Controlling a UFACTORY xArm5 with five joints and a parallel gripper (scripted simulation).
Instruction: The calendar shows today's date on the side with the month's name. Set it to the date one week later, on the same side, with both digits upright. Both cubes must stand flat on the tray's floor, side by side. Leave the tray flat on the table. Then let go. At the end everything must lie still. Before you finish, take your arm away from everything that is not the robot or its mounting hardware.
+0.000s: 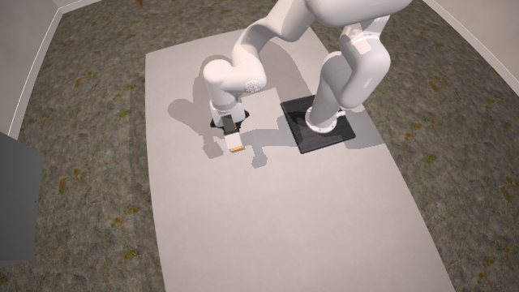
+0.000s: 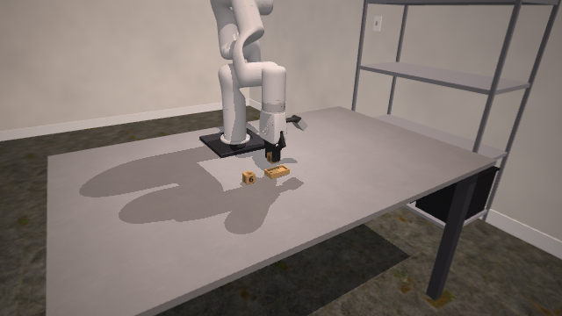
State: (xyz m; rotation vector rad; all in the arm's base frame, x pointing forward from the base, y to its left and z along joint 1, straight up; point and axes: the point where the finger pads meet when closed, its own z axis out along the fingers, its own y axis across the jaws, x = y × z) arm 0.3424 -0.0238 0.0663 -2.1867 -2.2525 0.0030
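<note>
In the side view my gripper [image 2: 272, 154] points straight down and is shut on a wooden date cube [image 2: 269, 158]. It holds the cube just above the far side of the small wooden tray [image 2: 277, 171]. The tray lies flat on the table and looks empty. The other wooden cube [image 2: 248, 177] stands on the table to the left of the tray, outside it, showing a 6 toward the camera. In the overhead view the wrist [image 1: 231, 126] covers most of this. Only a sliver of wood [image 1: 236, 149] shows below it. The held cube's digits are hidden.
The arm's black base plate [image 2: 233, 144] sits just behind the tray. A metal shelf unit [image 2: 439, 75] stands beyond the table's right edge. A dark box [image 1: 16, 199] stands on the floor at the left.
</note>
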